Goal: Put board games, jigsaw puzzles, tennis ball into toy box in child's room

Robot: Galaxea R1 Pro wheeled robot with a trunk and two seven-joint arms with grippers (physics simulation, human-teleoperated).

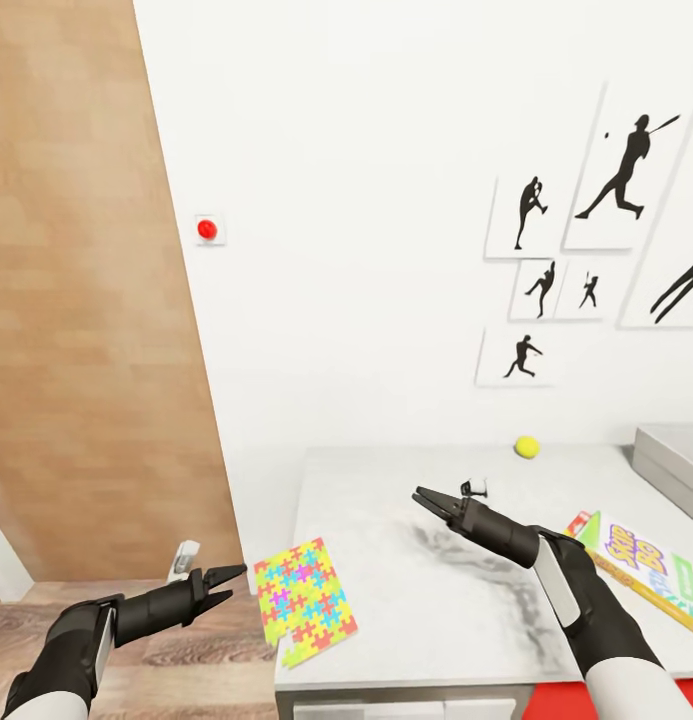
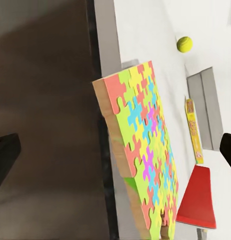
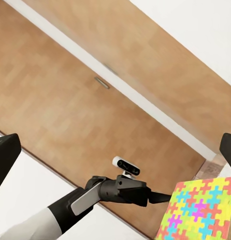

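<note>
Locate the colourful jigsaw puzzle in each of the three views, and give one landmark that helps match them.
Head view: the jigsaw puzzle lies on the table's front left corner, overhanging the edge, beside the left gripper.
Left wrist view: the puzzle sits mid-frame at the table edge, with the tennis ball beyond it.
Right wrist view: the puzzle shows in a corner, next to the left gripper.
Shared landmark: the puzzle's table corner.

Cut off at the edges

The grey box (image 1: 674, 468) and the board game (image 1: 651, 580) run off the head view's right side; the small dark object (image 1: 475, 489) by the right gripper is the camera mounted on it.
</note>
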